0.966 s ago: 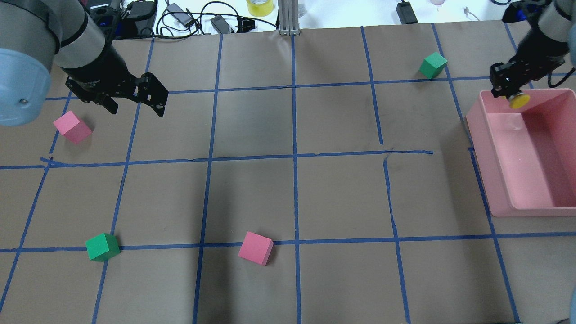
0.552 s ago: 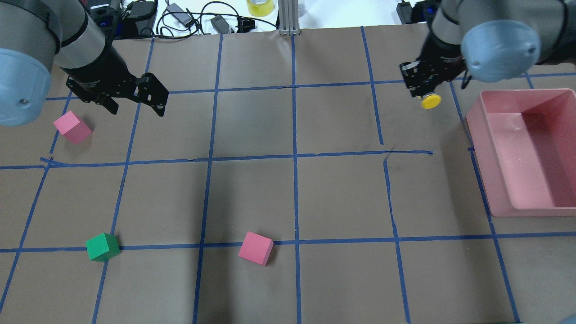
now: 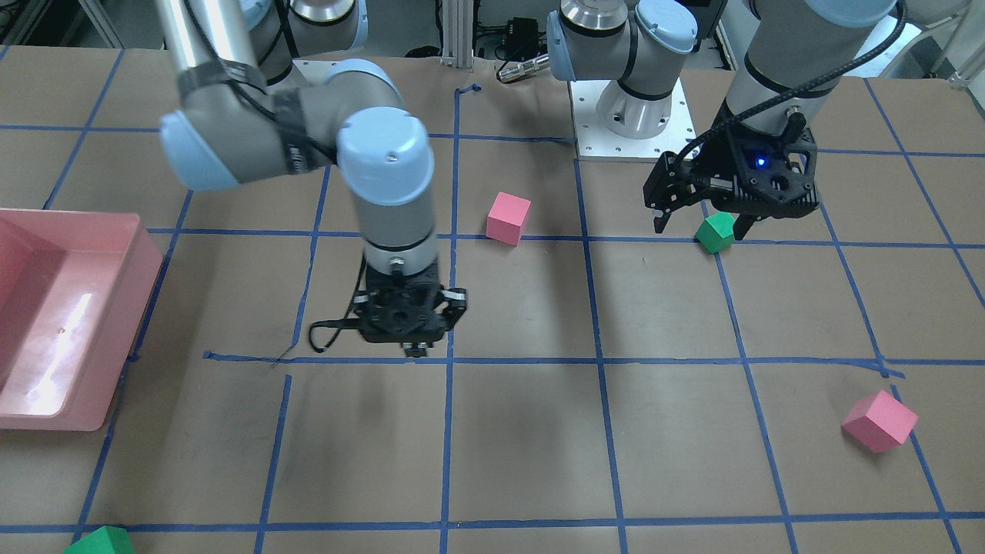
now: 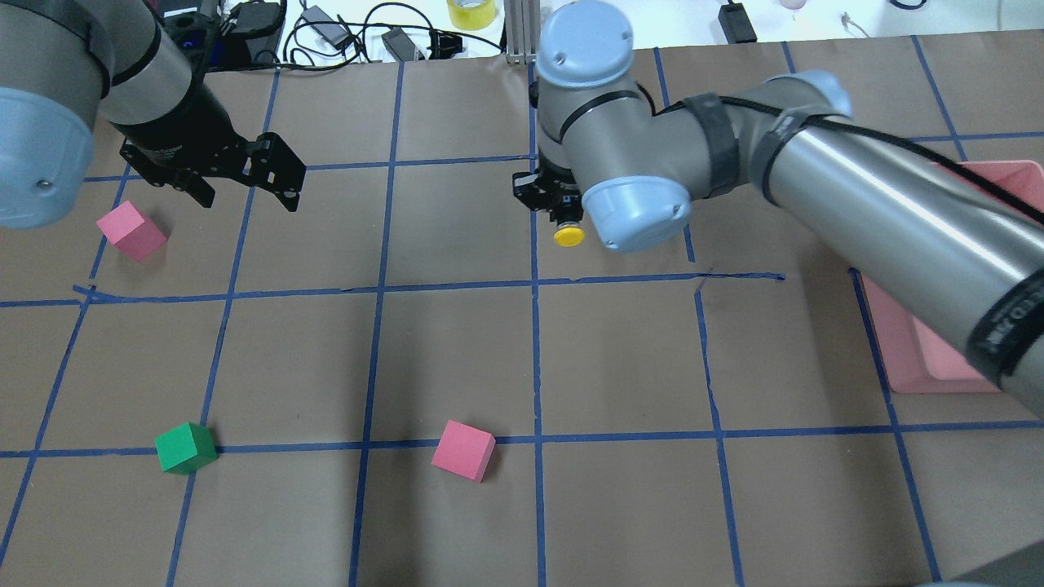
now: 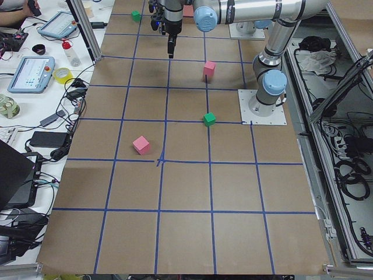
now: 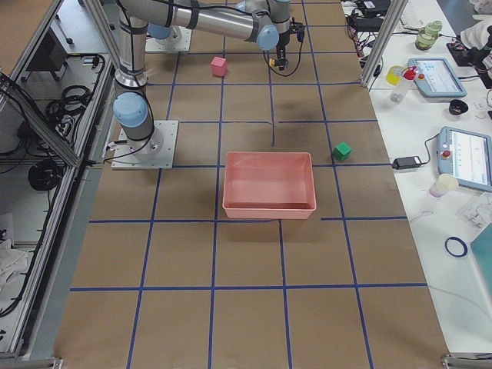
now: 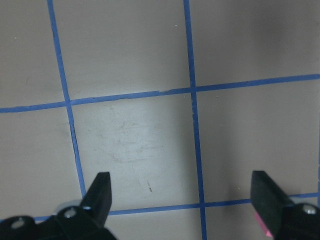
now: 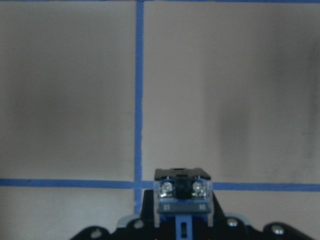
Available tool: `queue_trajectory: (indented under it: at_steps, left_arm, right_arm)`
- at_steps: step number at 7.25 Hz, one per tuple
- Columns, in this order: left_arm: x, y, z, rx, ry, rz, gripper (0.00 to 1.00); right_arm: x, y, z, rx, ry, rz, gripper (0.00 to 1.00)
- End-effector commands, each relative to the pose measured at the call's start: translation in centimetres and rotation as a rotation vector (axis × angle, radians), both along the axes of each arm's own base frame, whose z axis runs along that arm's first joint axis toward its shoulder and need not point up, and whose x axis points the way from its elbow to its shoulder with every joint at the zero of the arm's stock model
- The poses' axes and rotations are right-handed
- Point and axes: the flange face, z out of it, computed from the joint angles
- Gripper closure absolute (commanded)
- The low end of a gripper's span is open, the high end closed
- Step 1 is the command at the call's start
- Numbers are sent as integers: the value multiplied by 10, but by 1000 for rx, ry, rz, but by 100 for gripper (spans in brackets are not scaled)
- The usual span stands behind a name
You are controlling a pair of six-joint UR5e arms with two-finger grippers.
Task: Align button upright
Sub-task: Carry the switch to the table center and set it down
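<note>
My right gripper (image 4: 561, 214) is shut on the button (image 4: 568, 236) and holds it above the table's middle, near a blue tape crossing. The round yellow cap shows in the overhead view. The right wrist view shows the button's black-and-grey body (image 8: 182, 192) with two screws, gripped between the fingers. In the front-facing view the right gripper (image 3: 415, 348) points down over a tape line. My left gripper (image 4: 245, 181) is open and empty, raised over the table's far left part; its fingers (image 7: 100, 192) stand wide apart over bare paper.
A pink bin (image 4: 913, 359) stands at the right edge, partly behind my right arm. A pink cube (image 4: 130, 231) lies beside the left gripper. A green cube (image 4: 186, 447) and another pink cube (image 4: 463, 450) lie near the front. Another green cube (image 3: 100, 542) lies far right.
My right arm has swung left from over the pink bin to the table's middle, carrying the button with it. The left arm has not moved.
</note>
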Motion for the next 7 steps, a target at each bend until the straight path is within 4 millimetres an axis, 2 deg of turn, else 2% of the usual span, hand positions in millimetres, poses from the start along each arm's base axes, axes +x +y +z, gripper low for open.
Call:
queue_trajectory:
  at_steps: [1, 2, 5, 7]
  left_arm:
    - [0, 0, 0, 0, 0, 0, 0]
    - [0, 0, 0, 0, 0, 0, 0]
    - [0, 0, 0, 0, 0, 0, 0]
    - [0, 0, 0, 0, 0, 0, 0]
  right_arm:
    - [62, 19, -52, -20, -27, 8, 100]
    - [70, 24, -72, -6, -22, 13, 100]
    - [57, 48, -113, 40, 4, 29, 100]
    - [56, 51, -115, 46, 6, 29, 100]
